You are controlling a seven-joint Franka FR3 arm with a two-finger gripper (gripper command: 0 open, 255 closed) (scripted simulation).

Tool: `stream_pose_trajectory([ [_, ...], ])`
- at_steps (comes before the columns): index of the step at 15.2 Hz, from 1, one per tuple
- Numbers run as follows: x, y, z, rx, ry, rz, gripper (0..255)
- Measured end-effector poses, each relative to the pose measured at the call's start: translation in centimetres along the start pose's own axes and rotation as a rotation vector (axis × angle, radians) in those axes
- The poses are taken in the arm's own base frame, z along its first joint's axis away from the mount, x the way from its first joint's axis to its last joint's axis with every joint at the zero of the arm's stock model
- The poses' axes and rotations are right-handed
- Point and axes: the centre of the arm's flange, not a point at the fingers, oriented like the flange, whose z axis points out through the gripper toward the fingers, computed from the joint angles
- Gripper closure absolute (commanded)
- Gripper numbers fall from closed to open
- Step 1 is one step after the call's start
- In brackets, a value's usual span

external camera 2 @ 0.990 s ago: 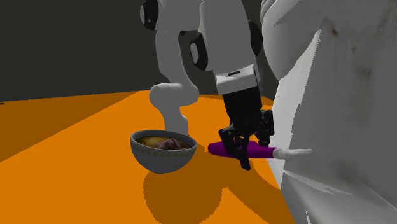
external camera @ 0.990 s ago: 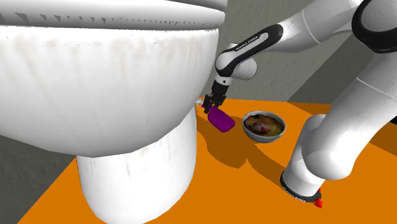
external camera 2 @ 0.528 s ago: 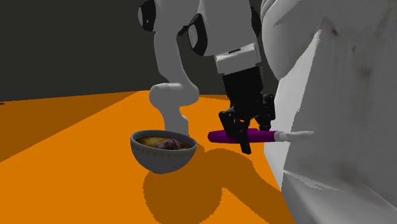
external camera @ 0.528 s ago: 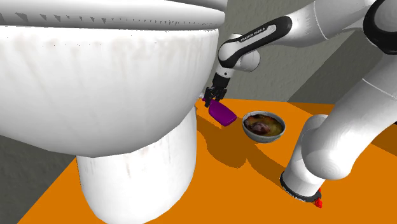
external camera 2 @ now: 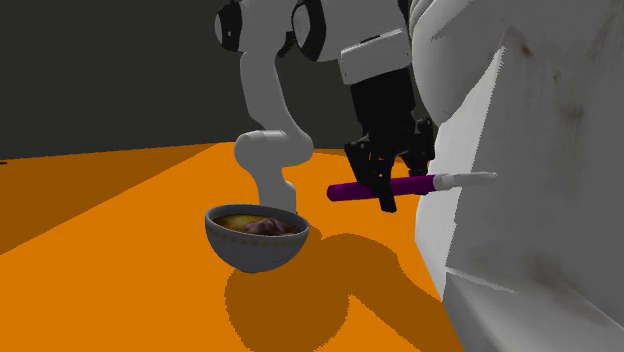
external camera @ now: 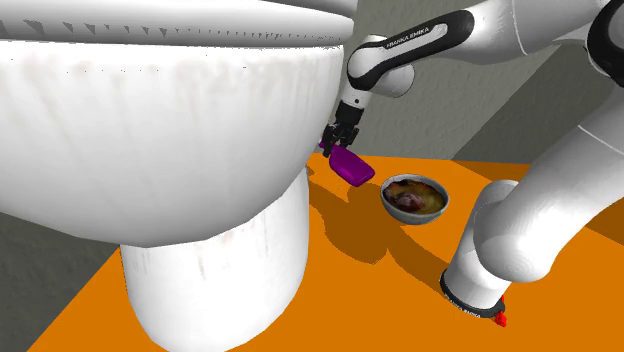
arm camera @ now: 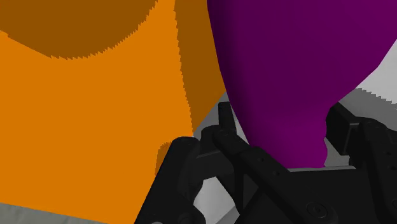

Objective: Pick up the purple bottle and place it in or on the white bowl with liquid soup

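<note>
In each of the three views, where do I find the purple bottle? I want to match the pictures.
Shoulder view: the purple bottle hangs near the middle, up and left of the bowl.
Second exterior view: right of centre, lying level, higher than the bowl.
Wrist view: clasped between the fingers.
Shared landmark: the orange surface beneath it.

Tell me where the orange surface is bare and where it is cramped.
Bare orange surface lies between the white pedestal and the arm's base, nearer the camera than the bowl. Crowded: the gap between bowl and pedestal, where the gripper holds the purple bottle.
</note>
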Motion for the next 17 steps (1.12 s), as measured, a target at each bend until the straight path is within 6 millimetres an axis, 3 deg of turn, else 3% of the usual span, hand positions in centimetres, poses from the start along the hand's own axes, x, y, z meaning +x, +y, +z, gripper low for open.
stream_pose_trajectory([
  [7,-0.1,-0.4,-3.3,0.0,0.0,0.0,255],
  [17,-10.1,6.6,-6.3,0.0,0.001,0.001,255],
])
